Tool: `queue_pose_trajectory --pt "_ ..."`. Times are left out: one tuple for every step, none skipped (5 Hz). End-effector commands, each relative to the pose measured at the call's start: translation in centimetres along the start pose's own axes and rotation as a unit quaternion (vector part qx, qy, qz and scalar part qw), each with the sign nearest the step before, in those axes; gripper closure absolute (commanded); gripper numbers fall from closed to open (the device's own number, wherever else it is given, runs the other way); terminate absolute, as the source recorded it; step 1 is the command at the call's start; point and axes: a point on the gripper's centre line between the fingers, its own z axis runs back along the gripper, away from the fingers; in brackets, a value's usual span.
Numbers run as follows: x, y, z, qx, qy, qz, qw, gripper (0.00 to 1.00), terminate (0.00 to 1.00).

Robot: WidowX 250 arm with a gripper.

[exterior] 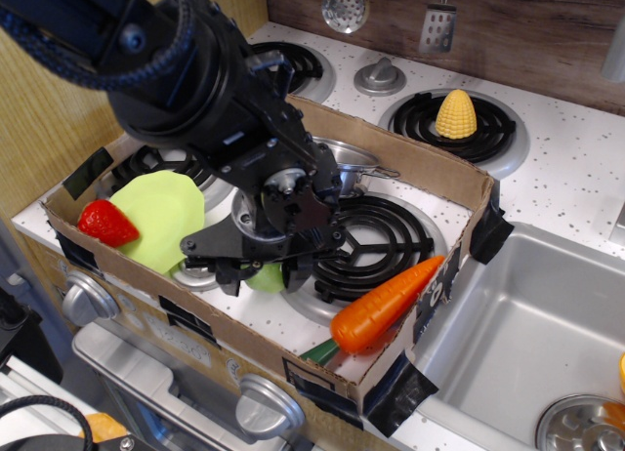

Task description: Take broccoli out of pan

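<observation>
The light-green broccoli [266, 276] sits low between my gripper's fingers, at or just above the white stovetop near the front-left of the cardboard box. My gripper [264, 272] points down and is shut on the broccoli. The shiny steel pan [354, 166] stands behind my arm at the back of the box, mostly hidden by the arm, with one wire handle showing on its right. The broccoli is outside the pan.
A lime-green plate [161, 217] with a red strawberry [105, 223] lies at the left. An orange carrot [386, 302] leans on the box's right wall. A black burner [366, 241] is in the middle. Yellow corn [455, 114] sits on a back burner. The steel sink [527, 334] is at the right.
</observation>
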Motion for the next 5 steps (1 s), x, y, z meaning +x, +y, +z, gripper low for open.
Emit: queue_pose_trajectory --pt "2.6 -0.8 1.8 0.010 -0.012 -0.036 0.9992 0.00 0.00" --pt "3.6 -1.1 3.2 0.023 -0.012 -0.046 0.9986 0.00 0.00" --pt "5.4 -1.2 5.2 0.039 -0.016 -0.068 0.9968 0.00 0.00" --pt "6.6 -1.3 6.2 0.041 -0.023 -0.085 0.9953 0.00 0.00" --pt "7.2 -1.6 6.7 0.038 -0.033 -0.098 0.9939 0.00 1.00"
